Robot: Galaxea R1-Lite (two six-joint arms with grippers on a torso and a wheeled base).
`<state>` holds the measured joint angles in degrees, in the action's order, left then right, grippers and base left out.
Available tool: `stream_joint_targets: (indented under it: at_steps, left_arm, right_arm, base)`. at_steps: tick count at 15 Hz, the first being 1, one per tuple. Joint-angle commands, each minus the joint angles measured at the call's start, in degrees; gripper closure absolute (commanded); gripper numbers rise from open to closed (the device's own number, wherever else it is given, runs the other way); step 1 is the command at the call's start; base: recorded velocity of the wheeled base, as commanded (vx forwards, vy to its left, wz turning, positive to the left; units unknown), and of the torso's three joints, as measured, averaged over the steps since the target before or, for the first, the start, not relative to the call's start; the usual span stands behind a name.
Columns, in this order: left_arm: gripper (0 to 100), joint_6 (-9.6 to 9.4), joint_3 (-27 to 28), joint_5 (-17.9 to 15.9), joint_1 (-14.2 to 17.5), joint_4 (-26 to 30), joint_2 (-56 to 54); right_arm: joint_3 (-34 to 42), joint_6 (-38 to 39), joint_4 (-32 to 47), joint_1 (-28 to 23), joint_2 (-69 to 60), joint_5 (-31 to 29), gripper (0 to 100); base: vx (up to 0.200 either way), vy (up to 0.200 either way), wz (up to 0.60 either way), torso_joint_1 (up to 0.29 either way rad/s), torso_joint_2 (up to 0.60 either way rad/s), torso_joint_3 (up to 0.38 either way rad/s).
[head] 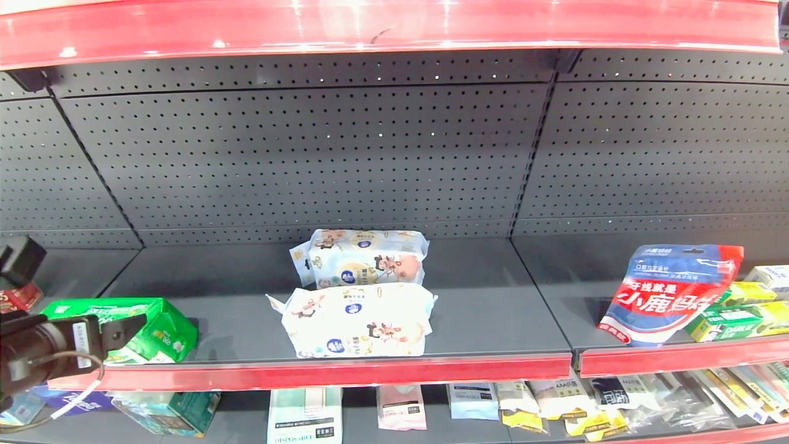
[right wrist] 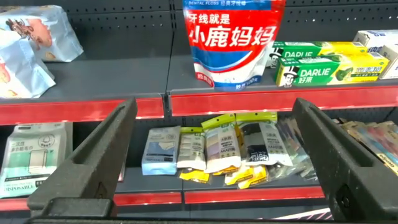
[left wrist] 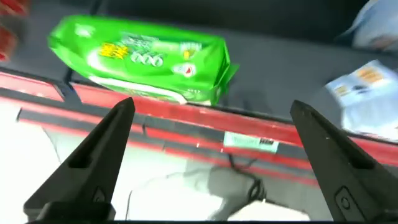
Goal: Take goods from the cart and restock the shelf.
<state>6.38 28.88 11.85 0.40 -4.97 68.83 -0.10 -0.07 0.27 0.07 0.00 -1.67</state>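
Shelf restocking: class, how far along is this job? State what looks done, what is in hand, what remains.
Looks done: a green pack, a front white pack, a rear white pack and a blue-and-red pouch sit on the shelf. In hand: nothing; the left gripper, open, faces the green pack; the right gripper is open too. Left: the shelf's wide bare stretches probably need more stock.

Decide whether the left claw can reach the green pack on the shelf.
Probably yes: the left claw is open before the green pack at the front edge of the shelf, with nothing between them.
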Motion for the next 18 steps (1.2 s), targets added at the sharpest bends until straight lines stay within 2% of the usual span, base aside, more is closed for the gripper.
stream_joint_targets:
  at_steps: [1,3,6,8,9,11,15,18]
  left_arm:
    - [0,0.04,-0.14,0.02,-0.23,-2.94,10.10]
    - [0,0.13,-0.32,0.10,-2.42,-9.00,15.72]
    - [0,0.04,1.18,-0.42,-6.82,-13.04,18.80]
    - [0,-0.05,3.64,-1.74,-9.10,-13.75,19.06]
    - [0,-0.14,3.64,-1.74,-9.46,-13.75,19.15]
    - [0,-0.22,3.29,-1.21,-13.50,-13.66,21.26]
    - [0,-0.31,3.02,-0.42,-18.33,-13.48,23.98]
    - [0,-0.31,3.64,0.19,-19.21,-13.92,26.01]
  right_arm:
    - [0.01,-0.01,0.00,0.01,0.09,0.00,0]
    - [0.01,-0.01,0.00,0.01,0.09,0.00,0]
    - [0.01,-0.01,0.00,0.01,0.09,0.00,0]
    - [0.01,-0.01,0.00,0.01,0.09,0.00,0]
    - [0.01,-0.01,0.00,0.01,0.09,0.00,0]
    - [0.01,-0.01,0.00,0.01,0.09,0.00,0]
    - [0.01,-0.01,0.00,0.01,0.09,0.00,0]
    - [0.01,-0.01,0.00,0.01,0.09,0.00,0]
  base:
    - [0.000,0.000,0.00,0.000,0.00,0.000]
    - [0.000,0.000,0.00,0.000,0.00,0.000]
    - [0.000,0.000,0.00,0.000,0.00,0.000]
    - [0.000,0.000,0.00,0.000,0.00,0.000]
    - [0.000,0.000,0.00,0.000,0.00,0.000]
    - [0.000,0.000,0.00,0.000,0.00,0.000]
    - [0.000,0.000,0.00,0.000,0.00,0.000]
    - [0.000,0.000,0.00,0.000,0.00,0.000]
